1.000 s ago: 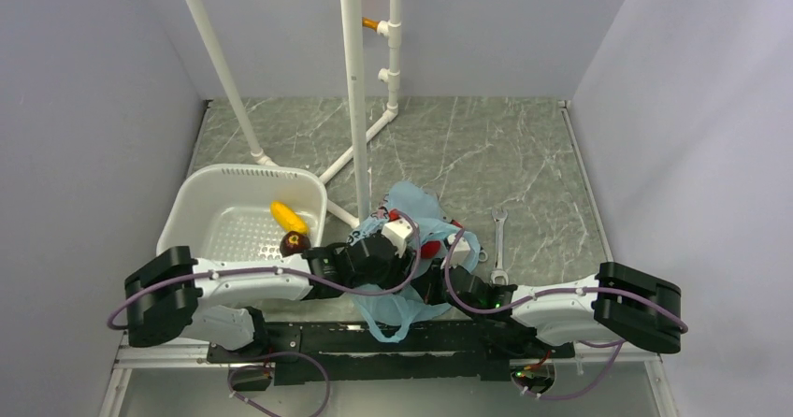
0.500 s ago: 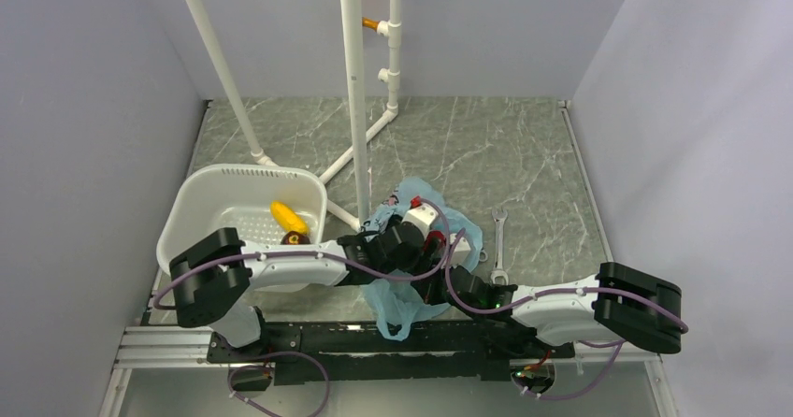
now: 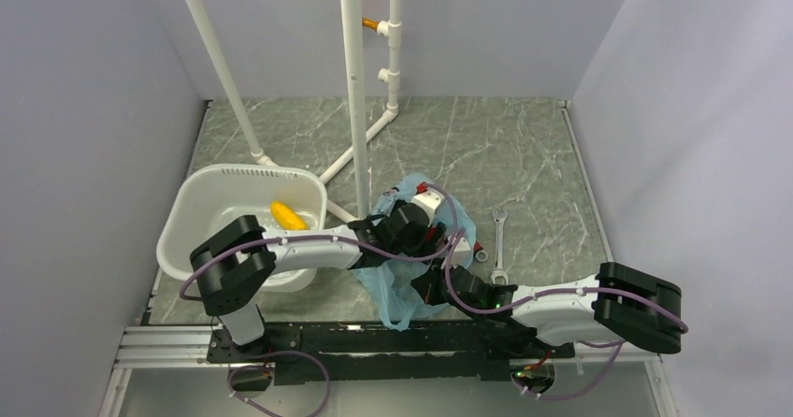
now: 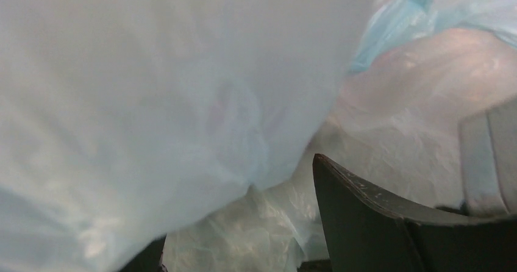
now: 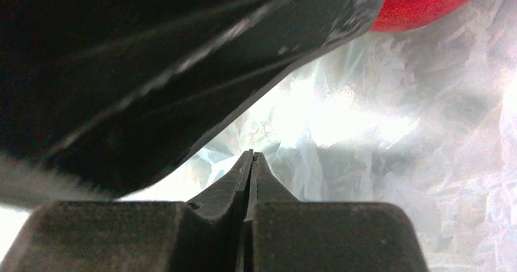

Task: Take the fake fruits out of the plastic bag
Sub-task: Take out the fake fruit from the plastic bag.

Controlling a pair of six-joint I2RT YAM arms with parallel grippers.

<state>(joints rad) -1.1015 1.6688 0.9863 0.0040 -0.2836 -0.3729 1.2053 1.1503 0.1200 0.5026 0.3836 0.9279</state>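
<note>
Our right jaws are clenching flat on a fold of the plastic bag (image 3: 397,295), holding it in place. Our left jaws are standing parted and gripping nothing, with film pressing all around them. Over the last second the left arm has been swinging from the white basket (image 3: 201,202) back into the bag, so we are going after the last piece: the red fruit (image 5: 427,0), lying inside just beyond the right jaws. The yellow fruit (image 3: 287,216) is lying in the basket.

The left arm (image 3: 309,245) and right arm (image 3: 554,303) share white shells, black joints and looping purple cables (image 3: 447,272).
</note>
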